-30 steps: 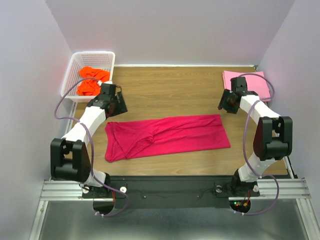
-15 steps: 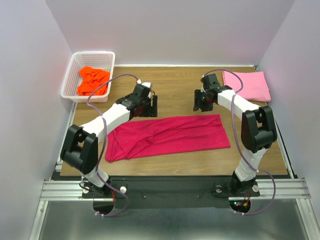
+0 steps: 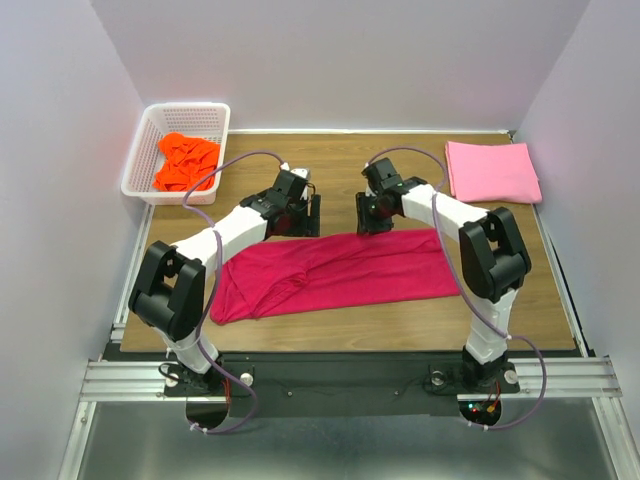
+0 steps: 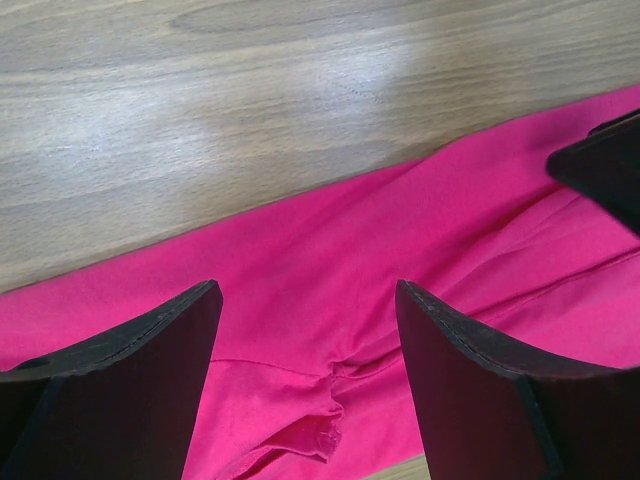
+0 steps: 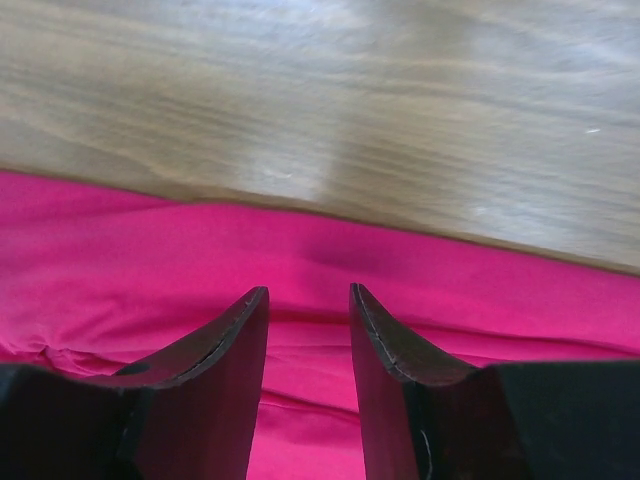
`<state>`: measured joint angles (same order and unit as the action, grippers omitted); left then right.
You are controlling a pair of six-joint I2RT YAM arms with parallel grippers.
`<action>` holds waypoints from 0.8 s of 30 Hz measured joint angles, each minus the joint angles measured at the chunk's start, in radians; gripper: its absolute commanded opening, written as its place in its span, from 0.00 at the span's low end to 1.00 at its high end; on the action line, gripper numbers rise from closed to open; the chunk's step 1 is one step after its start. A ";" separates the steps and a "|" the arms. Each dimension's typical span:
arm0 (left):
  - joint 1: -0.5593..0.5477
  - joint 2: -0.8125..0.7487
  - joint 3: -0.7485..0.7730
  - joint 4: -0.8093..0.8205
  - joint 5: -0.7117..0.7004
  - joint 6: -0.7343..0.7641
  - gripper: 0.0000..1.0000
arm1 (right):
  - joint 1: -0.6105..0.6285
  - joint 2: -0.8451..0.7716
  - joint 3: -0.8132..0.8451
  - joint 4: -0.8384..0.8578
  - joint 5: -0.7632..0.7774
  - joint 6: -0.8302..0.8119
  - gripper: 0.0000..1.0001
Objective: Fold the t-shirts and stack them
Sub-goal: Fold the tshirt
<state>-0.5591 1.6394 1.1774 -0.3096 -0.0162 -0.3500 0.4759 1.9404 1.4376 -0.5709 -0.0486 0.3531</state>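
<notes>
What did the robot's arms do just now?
The left fingers and right fingers swung inward from the sides and now hover open over the red shirt's far edge, holding nothing. The red shirt, the pink shirt and the orange shirt in the basket stayed put.

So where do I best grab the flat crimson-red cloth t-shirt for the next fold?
Probably its far long edge, from above. The crimson-red cloth t-shirt lies flat as a long strip, and that edge runs along bare wooden table, so it can be pinched cleanly. The left end effector and right end effector hang open over it.
</notes>
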 measured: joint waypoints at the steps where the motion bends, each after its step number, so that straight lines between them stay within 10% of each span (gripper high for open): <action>1: 0.000 0.000 -0.003 0.000 0.000 0.000 0.82 | 0.007 0.004 0.000 0.000 0.000 0.002 0.44; 24: 0.000 0.002 -0.031 -0.001 -0.031 0.001 0.82 | 0.115 0.037 0.021 -0.120 0.077 0.006 0.43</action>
<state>-0.5591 1.6413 1.1469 -0.3103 -0.0471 -0.3492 0.5911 1.9778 1.4586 -0.6910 0.0288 0.3592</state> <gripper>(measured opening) 0.818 0.435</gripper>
